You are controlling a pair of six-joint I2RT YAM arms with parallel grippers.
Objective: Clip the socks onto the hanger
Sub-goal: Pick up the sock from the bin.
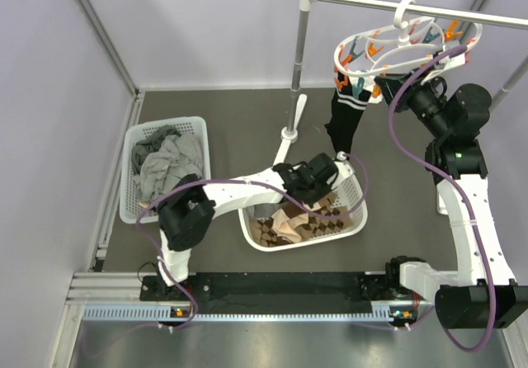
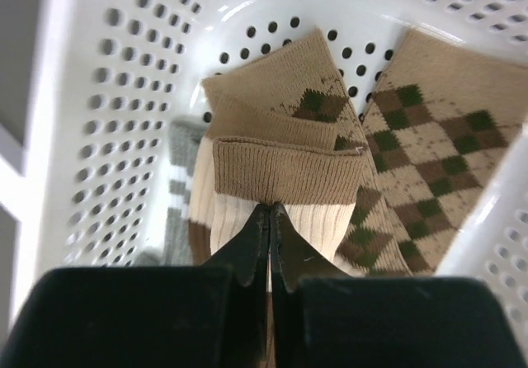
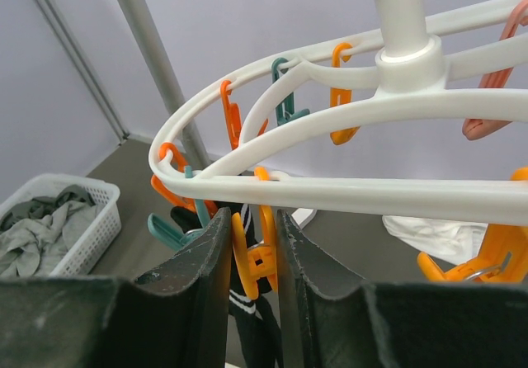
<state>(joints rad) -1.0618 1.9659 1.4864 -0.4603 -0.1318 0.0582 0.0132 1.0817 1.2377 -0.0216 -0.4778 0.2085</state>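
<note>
The white oval hanger (image 1: pixel 404 46) hangs from a rail at the back right, with orange and teal pegs. A black sock (image 1: pixel 346 120) hangs clipped under its left end. My right gripper (image 1: pixel 381 83) is under the ring, its fingers closed on both sides of an orange peg (image 3: pixel 254 252), with the black sock (image 3: pixel 247 323) just behind and the hanger ring (image 3: pixel 330 191) above. My left gripper (image 2: pixel 271 209) is down in the centre basket and shut on the edge of a tan sock with a brown band (image 2: pixel 285 174). A grey sock (image 2: pixel 180 186) lies beside it.
The centre white mesh basket (image 1: pixel 356 218) also holds brown diamond-patterned cloth (image 2: pixel 429 137). A second basket (image 1: pixel 132 195) at the left holds a heap of grey garments (image 1: pixel 165 162). The rack's upright pole (image 1: pixel 302 50) and foot stand behind the centre basket.
</note>
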